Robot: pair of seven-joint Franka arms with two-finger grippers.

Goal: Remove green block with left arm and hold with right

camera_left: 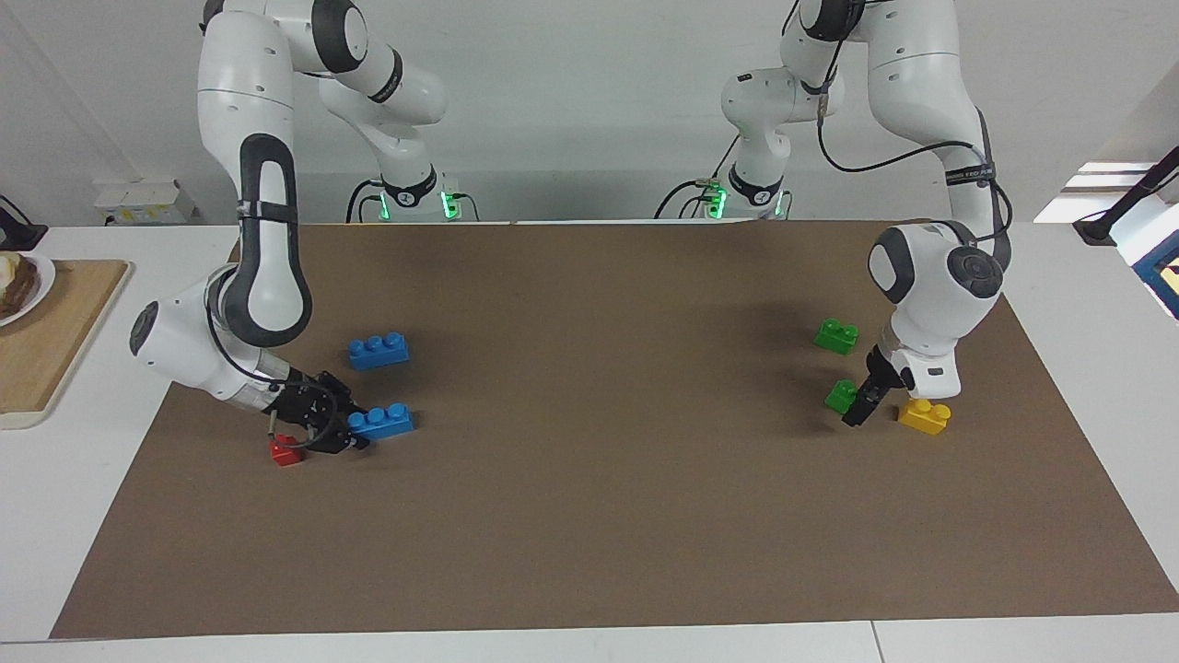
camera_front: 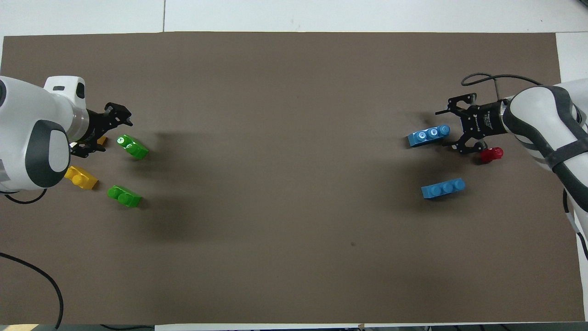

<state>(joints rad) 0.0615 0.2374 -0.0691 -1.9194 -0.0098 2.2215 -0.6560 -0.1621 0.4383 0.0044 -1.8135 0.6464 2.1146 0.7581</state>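
Note:
One green block lies free on the brown mat at the left arm's end. My left gripper is open and empty just beside it, toward the table's end. The second green block lies nearer to the robots. My right gripper is low at the right arm's end, open. Its jaws stand wide around one end of a blue three-stud brick that rests on the mat.
A yellow brick lies by the left gripper and another beside the left wrist. A red brick lies beside the right gripper. A second blue brick lies nearer the robots. A wooden board sits off the mat.

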